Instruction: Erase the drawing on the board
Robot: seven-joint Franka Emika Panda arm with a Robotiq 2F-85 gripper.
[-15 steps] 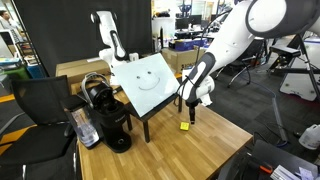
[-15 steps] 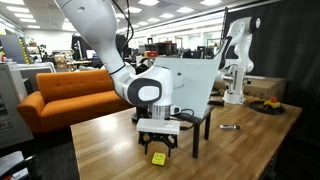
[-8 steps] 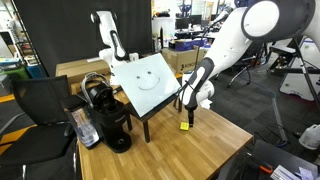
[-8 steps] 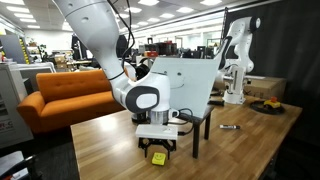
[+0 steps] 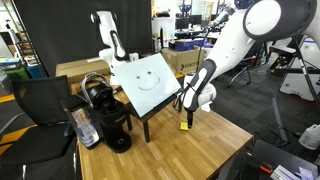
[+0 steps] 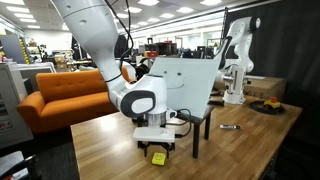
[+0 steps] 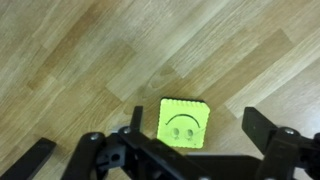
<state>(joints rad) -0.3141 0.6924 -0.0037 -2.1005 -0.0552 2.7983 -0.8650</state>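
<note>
Hand in an exterior view: jaws spread wide, holding nothing, poised over a yellow pad on the table, just beside the board. The drawing, a smiley, sits mid-board on the tilted white face. In an exterior view from behind the board: the hand hangs near the board's stand, directly above the pad. Wrist view: the fingers flank the pad without touching it.

drawing | unseen behind board (rear view only) | hand base cropped by bottom edge
</note>
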